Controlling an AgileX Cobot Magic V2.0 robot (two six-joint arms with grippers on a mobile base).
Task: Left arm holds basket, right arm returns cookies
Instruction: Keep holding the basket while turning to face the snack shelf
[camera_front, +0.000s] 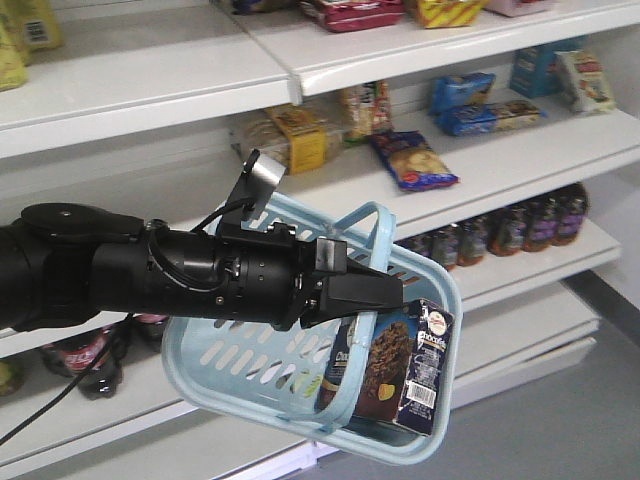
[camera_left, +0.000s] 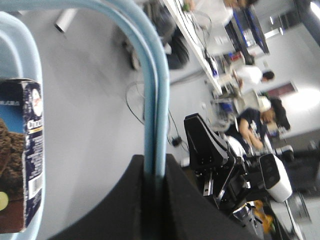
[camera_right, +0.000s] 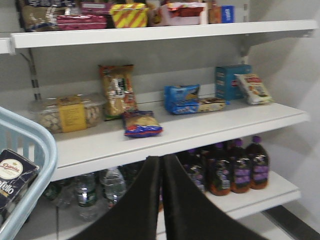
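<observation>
Hanging from left jaws, the basket (camera_front: 215, 388) half-hides the cookies (camera_front: 398, 375).

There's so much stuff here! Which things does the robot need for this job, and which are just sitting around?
For the job: basket; cookies inside it; left claw, shut on the basket; right claw, shut and empty.
Just sitting around: shelves, clear tub, snack bag, blue box, bottles.

Black cylindrical left arm (camera_front: 150, 270), grey camera block (camera_front: 262, 172)
</observation>
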